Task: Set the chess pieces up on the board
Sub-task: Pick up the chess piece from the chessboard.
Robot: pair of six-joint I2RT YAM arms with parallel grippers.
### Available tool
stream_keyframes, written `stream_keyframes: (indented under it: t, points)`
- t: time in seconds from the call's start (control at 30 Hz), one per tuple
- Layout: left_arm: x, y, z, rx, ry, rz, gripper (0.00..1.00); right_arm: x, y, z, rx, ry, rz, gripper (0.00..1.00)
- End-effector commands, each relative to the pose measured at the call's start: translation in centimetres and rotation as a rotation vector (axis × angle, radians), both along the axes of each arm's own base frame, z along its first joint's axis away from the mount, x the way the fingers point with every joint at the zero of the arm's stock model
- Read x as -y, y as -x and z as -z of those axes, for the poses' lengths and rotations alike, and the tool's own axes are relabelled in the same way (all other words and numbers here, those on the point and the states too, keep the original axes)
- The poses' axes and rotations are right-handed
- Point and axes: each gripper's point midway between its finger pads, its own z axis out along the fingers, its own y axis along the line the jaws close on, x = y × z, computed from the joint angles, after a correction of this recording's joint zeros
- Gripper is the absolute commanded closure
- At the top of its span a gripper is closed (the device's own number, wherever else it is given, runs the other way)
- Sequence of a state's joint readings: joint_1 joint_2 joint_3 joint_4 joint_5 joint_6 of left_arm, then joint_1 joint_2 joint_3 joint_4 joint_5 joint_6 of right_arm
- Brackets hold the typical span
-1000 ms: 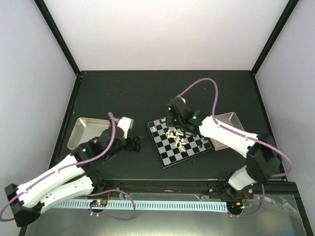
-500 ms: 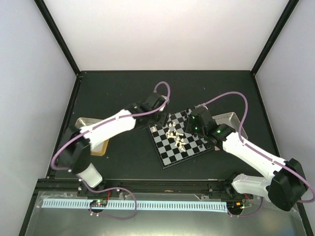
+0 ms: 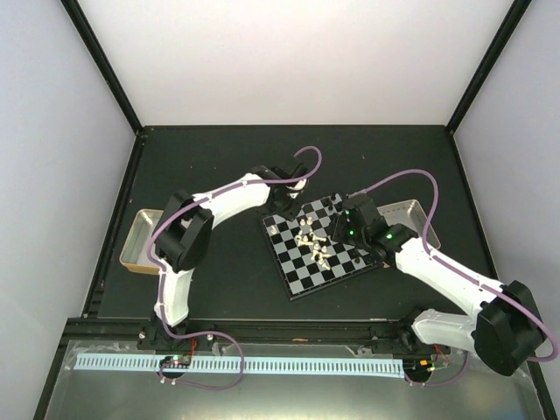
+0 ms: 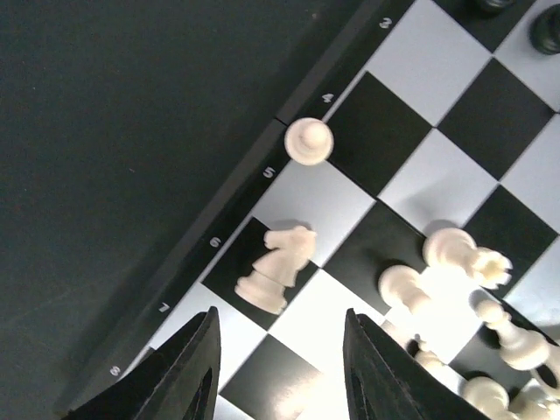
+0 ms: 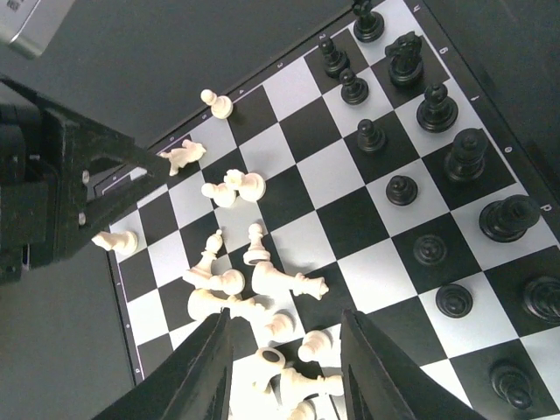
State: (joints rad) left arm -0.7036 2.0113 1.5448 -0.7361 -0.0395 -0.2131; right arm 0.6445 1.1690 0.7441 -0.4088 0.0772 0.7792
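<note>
The board (image 3: 302,276) lies mid-table, turned at an angle. A heap of toppled cream-white chess pieces (image 3: 313,243) covers its middle. My left gripper (image 4: 280,315) hovers open over the board's numbered edge, nothing between its fingers. Just ahead of it lies a tilted white knight (image 4: 276,262), and a white pawn (image 4: 309,140) stands further on. My right gripper (image 5: 286,315) is open above the white heap (image 5: 254,289), fallen pieces showing between its fingers (image 5: 206,367). Black pieces (image 5: 420,149) stand upright on the board's right side.
A metal tray (image 3: 140,241) sits left of the board, partly behind the left arm. Another tray (image 3: 409,210) lies by the board's right corner. The left gripper's body (image 5: 61,192) looms beside the board's left edge in the right wrist view.
The left arm swung from beside the left tray up to the board's far-left corner. The right gripper shifted right, from the board's far corner toward the white heap.
</note>
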Motion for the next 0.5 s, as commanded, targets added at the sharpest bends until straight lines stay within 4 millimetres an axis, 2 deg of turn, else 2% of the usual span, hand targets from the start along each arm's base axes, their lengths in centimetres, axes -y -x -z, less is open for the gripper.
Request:
stream_keyframes:
  t: [0.0, 0.3, 0.47]
  points:
    - [-0.2, -0.6, 0.5, -0.057, 0.003, 0.067, 0.61, -0.3, -0.3, 0.2, 0.007, -0.015, -0.015, 0.64]
    - [0.3, -0.7, 1.8, -0.125, 0.02, 0.102, 0.63, -0.3, -0.4, 0.6, -0.006, -0.014, -0.015, 0.66]
    - [0.6, -0.7, 2.1, -0.148, 0.033, 0.117, 0.74, -0.3, -0.3, 0.9, -0.017, -0.014, -0.011, 0.67]
